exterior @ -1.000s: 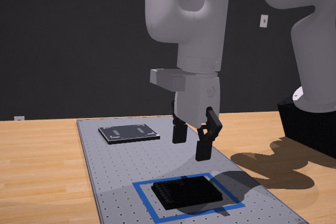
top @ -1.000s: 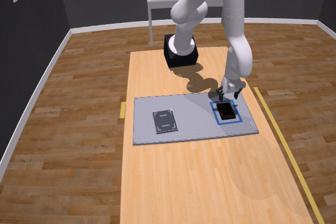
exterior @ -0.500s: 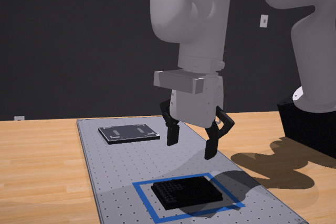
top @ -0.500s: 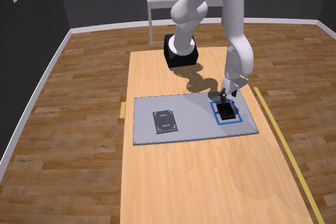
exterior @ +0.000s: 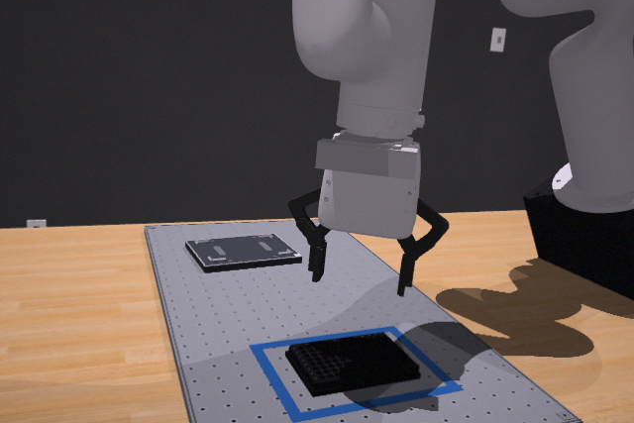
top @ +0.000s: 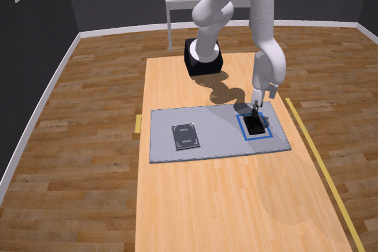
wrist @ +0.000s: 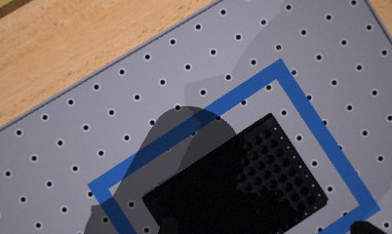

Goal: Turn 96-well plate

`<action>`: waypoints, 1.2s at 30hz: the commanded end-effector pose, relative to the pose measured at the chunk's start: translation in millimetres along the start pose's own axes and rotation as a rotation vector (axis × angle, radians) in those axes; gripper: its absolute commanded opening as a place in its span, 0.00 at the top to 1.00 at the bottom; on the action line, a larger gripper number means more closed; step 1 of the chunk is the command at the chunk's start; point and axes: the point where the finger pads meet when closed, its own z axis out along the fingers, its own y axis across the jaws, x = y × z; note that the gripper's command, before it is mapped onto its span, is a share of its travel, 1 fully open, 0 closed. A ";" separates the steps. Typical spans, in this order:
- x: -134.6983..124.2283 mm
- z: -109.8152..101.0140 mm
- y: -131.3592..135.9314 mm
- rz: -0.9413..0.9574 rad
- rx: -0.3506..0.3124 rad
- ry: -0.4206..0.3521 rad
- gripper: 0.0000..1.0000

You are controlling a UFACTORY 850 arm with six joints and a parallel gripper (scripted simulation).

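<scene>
The black 96-well plate [exterior: 353,363] lies flat on the grey perforated board inside a blue square outline [exterior: 353,371]. It also shows in the top view [top: 254,125] and in the wrist view [wrist: 237,187]. The plate nest N1 [exterior: 243,251] is a dark flat tray with white corner marks, empty, at the board's other end [top: 185,136]. My gripper [exterior: 361,274] is open and empty, hanging well above the plate and a little toward the arm's base. I cannot make out the plate's cut-off corner.
The grey perforated board [top: 218,131] lies across the wooden table. The arm's black base [top: 202,60] stands at the table's far end. A yellow floor line [top: 323,170] runs along the right side.
</scene>
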 end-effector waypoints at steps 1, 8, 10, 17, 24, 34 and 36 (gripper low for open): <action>0.7 -0.5 0.5 -0.123 0.020 -0.029 0.00; 0.7 -0.5 0.5 -0.357 0.023 -0.027 0.00; 0.7 -0.5 0.5 -0.423 0.024 -0.026 0.00; 0.7 -0.5 0.5 -0.590 0.026 -0.024 0.00; 0.3 9.5 0.4 -0.661 0.027 -0.023 0.00; 0.3 9.5 0.3 -0.928 0.031 -0.020 0.00; 0.3 9.5 0.4 -0.994 0.032 -0.019 0.00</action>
